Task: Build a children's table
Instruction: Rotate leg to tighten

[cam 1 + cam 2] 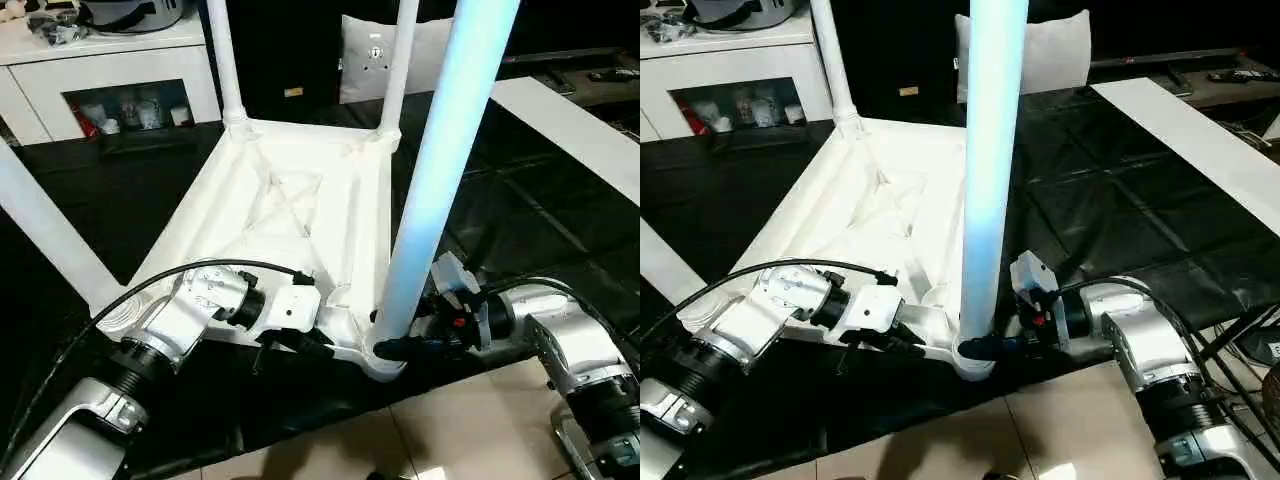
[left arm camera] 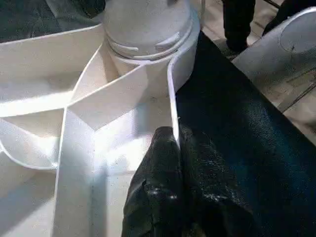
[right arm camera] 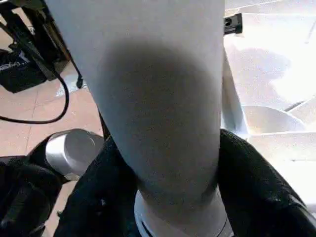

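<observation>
The children's table top [image 1: 290, 200] lies upside down on a black mat, ribbed underside facing up. Two far legs [image 1: 224, 60] [image 1: 398, 60] stand in their corner sockets, and a third leg [image 1: 45, 235] rises at the near left corner. The near right leg [image 1: 440, 170] stands upright in its socket [image 1: 385, 362]. My right gripper [image 1: 395, 348] is shut on this leg just above the socket, one black finger [image 3: 256, 187] on each side. My left gripper [image 1: 305, 345] is shut on the top's near rim [image 2: 173, 98], fingers [image 2: 158, 187] pinching the thin wall close to that socket.
A white cabinet with glass doors [image 1: 110, 70] stands at the back left, and a white cushion [image 1: 370, 55] behind the table. A long white board [image 1: 570, 120] lies on the right. Tiled floor [image 1: 470, 430] begins at the mat's near edge. A black cable [image 1: 200, 268] arcs over my left wrist.
</observation>
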{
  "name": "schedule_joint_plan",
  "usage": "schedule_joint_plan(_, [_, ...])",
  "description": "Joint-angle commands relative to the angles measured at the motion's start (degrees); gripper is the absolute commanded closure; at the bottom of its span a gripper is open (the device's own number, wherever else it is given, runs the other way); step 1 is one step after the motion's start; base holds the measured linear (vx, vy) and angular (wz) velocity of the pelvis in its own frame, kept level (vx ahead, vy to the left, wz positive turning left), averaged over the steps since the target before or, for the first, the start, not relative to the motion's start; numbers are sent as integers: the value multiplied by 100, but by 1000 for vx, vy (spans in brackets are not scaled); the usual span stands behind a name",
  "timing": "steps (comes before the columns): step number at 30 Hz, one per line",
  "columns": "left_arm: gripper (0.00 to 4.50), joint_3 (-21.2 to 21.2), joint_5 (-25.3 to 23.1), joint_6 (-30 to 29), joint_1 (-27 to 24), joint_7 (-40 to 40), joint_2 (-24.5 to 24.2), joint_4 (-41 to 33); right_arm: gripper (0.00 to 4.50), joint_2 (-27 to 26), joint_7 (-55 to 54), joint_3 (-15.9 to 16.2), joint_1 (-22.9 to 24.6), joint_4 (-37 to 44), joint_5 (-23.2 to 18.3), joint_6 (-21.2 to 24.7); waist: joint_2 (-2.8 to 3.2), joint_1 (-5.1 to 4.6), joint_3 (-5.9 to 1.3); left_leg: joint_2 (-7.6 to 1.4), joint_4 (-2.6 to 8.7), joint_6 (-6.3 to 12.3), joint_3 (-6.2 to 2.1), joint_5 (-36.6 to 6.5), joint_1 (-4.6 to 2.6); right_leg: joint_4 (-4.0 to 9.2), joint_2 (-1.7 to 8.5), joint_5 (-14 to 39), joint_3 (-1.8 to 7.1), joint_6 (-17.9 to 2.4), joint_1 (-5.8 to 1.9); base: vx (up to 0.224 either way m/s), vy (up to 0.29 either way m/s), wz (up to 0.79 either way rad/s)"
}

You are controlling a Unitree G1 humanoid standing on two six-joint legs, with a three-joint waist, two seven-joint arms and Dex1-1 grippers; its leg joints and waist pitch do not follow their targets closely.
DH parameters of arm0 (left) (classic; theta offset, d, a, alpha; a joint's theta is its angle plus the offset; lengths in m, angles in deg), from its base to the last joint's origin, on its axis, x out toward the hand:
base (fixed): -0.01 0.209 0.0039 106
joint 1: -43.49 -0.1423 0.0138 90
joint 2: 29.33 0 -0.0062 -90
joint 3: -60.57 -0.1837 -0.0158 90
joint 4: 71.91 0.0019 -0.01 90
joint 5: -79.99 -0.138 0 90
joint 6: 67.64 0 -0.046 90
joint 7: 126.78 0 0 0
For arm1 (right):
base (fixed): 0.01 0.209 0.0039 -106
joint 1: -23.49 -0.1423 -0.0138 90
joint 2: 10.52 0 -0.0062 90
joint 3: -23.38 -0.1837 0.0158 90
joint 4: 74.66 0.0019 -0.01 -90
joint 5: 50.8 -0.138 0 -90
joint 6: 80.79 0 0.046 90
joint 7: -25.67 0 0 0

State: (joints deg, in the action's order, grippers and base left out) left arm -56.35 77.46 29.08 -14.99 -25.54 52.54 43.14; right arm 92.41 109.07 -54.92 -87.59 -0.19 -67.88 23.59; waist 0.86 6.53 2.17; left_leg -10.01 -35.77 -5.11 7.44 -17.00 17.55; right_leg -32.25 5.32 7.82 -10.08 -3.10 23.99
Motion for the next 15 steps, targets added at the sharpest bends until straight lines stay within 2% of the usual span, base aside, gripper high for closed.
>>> schedule_joint_plan(1, [450, -191, -68, -90, -21, -70, 77, -84, 243, -37, -76, -40, 49, 132, -213, 201, -59, -29, -390, -299, 398, 638, 21, 928, 165, 302, 427, 1957, 409, -338, -458, 0, 0, 0])
schedule_joint_plan(2, [450, -146, -68, -195, -29, 19, 97, -86, 244, -60, -156, -70, 69, 165, -234, 252, -67, -32, -385, -290, 401, 612, 27, 880, 166, 318, 420, 2033, 404, -297, -459, 0, 0, 0])
schedule_joint_plan(3, [450, -31, -26, -503, -93, 199, 128, -178, 244, -217, -602, -182, 86, 209, -195, 448, -27, -34, -381, -280, 411, 566, 26, 823, 163, 326, 418, 2130, 398, -267, -458, 0, 0, 0])
schedule_joint_plan(4, [450, 62, -2, -791, -165, 376, 152, -299, 244, -425, -1184, -298, 69, 202, -94, 661, -42, -48, -381, -296, 417, 507, 28, 825, 169, 317, 424, 2092, 407, -270, -470, 0, 0, 0])
schedule_joint_plan(5, [450, 85, 4, -864, -184, 421, 157, -332, 244, -482, -1342, -328, 64, 198, -65, 718, -41, -72, -354, -273, 428, 428, 33, 700, 174, 380, 413, 2297, 383, -192, -455, 0, 0, 0])
schedule_joint_plan(6, [450, 85, 4, -864, -184, 421, 157, -332, 244, -482, -1342, -328, 64, 198, -65, 718, -65, -101, -343, -206, 430, 351, 55, 468, 172, 453, 392, 2664, 348, 7, -470, 0, 0, 0])
schedule_joint_plan(8, [450, 145, 10, -1071, -234, 568, 190, -423, 244, -653, -1746, -407, 47, 168, 21, 745, -61, -168, -317, -164, 430, 308, 69, 181, 163, 540, 372, 3085, 301, 230, -451, 0, 0, 0])
schedule_joint_plan(9, [450, 232, 22, -1365, -302, 835, 293, -570, 244, -920, -2329, -499, 6, 98, 157, 780, -41, -228, -311, -167, 429, 255, 60, 96, 195, 568, 371, 3184, 265, 324, -460, 0, 0, 0])
schedule_joint_plan(10, [450, 309, 27, -1616, -357, 1083, 402, -697, 244, -1163, -2866, -585, -40, 19, 270, 827, -46, -270, -311, -151, 419, 230, 57, 42, 203, 591, 354, 3240, 232, 404, -464, 0, 0, 0])
schedule_joint_plan(11, [450, 390, -5, -1882, -396, 1403, 557, -816, 244, -1444, -3577, -634, -129, -124, 514, 826, -35, -366, -316, -148, 416, 184, 46, -29, 210, 620, 345, 3256, 185, 491, -468, 0, 0, 0])
schedule_joint_plan(12, [450, 390, -5, -1882, -396, 1403, 557, -816, 244, -1444, -3577, -634, -129, -124, 514, 826, -21, -421, -317, -158, 415, 151, 38, -76, 210, 628, 345, 3243, 161, 512, -471, 0, 0, 0])
schedule_joint_plan(13, [450, 479, -57, -2179, -405, 1813, 794, -914, 244, -1810, -4496, -757, -286, -374, 684, 952, -23, -527, -319, -123, 387, 181, 22, -232, 253, 670, 323, 3316, 88, 666, -509, 0, 0, 0])
schedule_joint_plan(14, [450, 506, -73, -2272, -408, 1941, 867, -945, 244, -1924, -4782, -796, -335, -452, 737, 992, 2, -569, -336, -150, 397, 146, 23, -218, 238, 651, 338, 3231, 91, 630, -511, 0, 0, 0])
schedule_joint_plan(15, [450, 573, -136, -2516, -374, 2331, 1139, -986, 244, -2219, -5462, -895, -509, -752, 837, 971, 100, -759, -319, -200, 392, 180, 4, -449, 196, 772, 345, 3239, -50, 602, -517, 0, 0, 0])
